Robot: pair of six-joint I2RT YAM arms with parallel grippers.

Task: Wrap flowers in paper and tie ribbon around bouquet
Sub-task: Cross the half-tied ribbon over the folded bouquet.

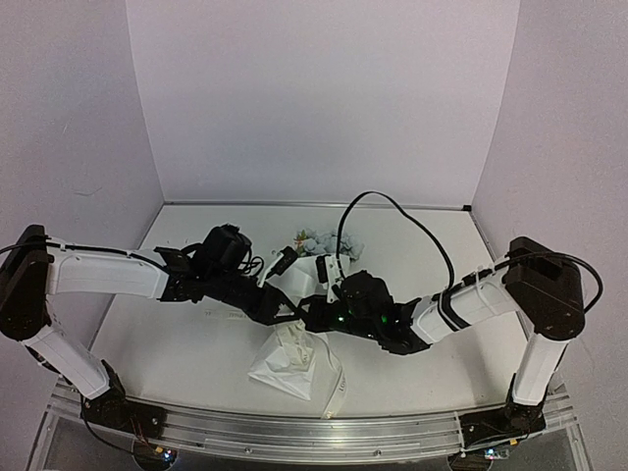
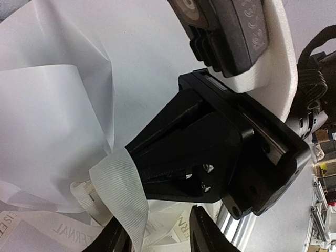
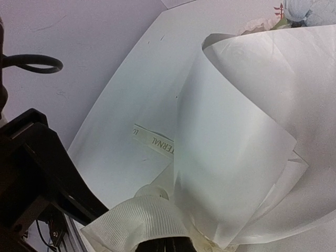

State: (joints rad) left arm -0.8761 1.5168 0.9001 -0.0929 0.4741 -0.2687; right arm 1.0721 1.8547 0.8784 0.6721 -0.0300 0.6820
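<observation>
The bouquet lies in the middle of the table: white paper (image 1: pixel 287 365) rolled into a cone, with the flowers (image 1: pixel 319 241) showing at its far end. In the right wrist view the paper (image 3: pixel 236 157) curls up and the flowers (image 3: pixel 307 10) sit at the top right. My right gripper (image 3: pixel 170 245) is shut on a loop of the cream ribbon (image 3: pixel 139 223) at the cone's narrow part. The left wrist view shows the right gripper (image 2: pixel 130 157) pinching the ribbon (image 2: pixel 121 194). My left gripper (image 2: pixel 157 239) is open just below it, the ribbon hanging against one finger.
A lettered stretch of ribbon (image 3: pixel 155 139) lies flat on the table to the left of the cone, and more trails toward the near edge (image 1: pixel 336 388). The metal rail (image 1: pixel 294 432) runs along the front. Both arms crowd together over the bouquet's waist.
</observation>
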